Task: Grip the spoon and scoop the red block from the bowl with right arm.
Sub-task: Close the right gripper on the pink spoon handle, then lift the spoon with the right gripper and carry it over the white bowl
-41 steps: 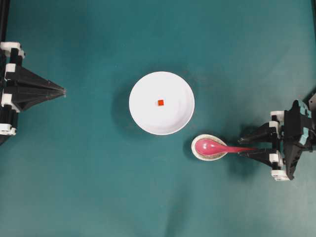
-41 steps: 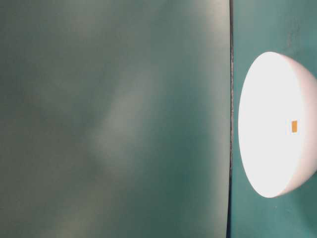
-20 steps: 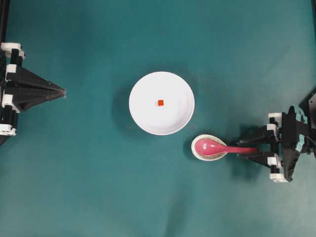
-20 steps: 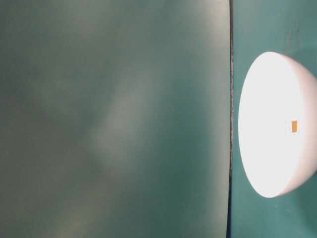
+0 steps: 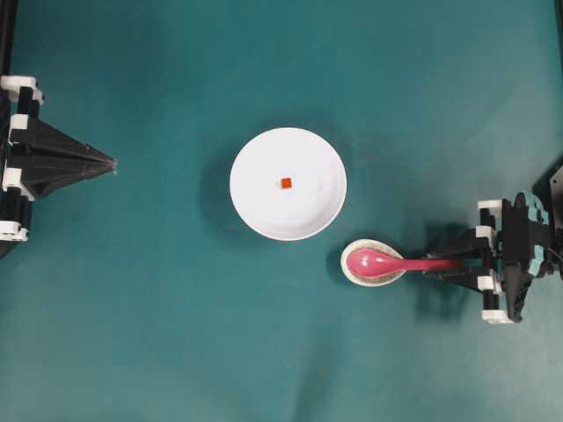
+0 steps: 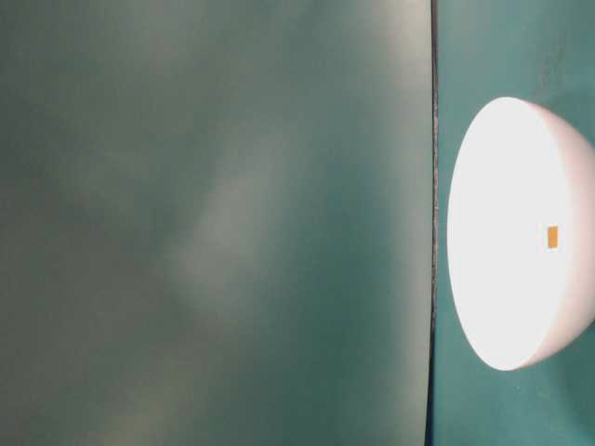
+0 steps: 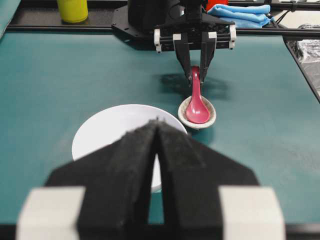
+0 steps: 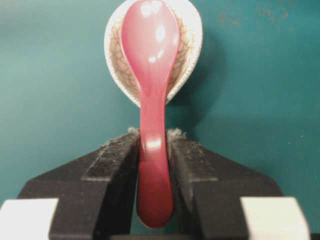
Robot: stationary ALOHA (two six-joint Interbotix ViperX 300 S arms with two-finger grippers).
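Teal-green table mat [image 5: 176,334] everywhere, evenly lit — soft shadows only. Far edge has a black rail [image 7: 60,21], with a yellow cup [image 7: 73,9] and blue cloth [image 7: 240,14] behind it.

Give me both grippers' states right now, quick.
Left gripper: shut, holding nothing.
Right gripper: shut on the spoon, fingers against its handle; scoop rests in the small dish.

I see my left claw [image 7: 156,131] pressed shut in front of the white bowl [image 7: 100,130]. Across the green surface [image 7: 60,80], my right claw [image 7: 196,70] sits around the pink spoon [image 7: 196,102], whose scoop lies in a small dish [image 7: 210,116].
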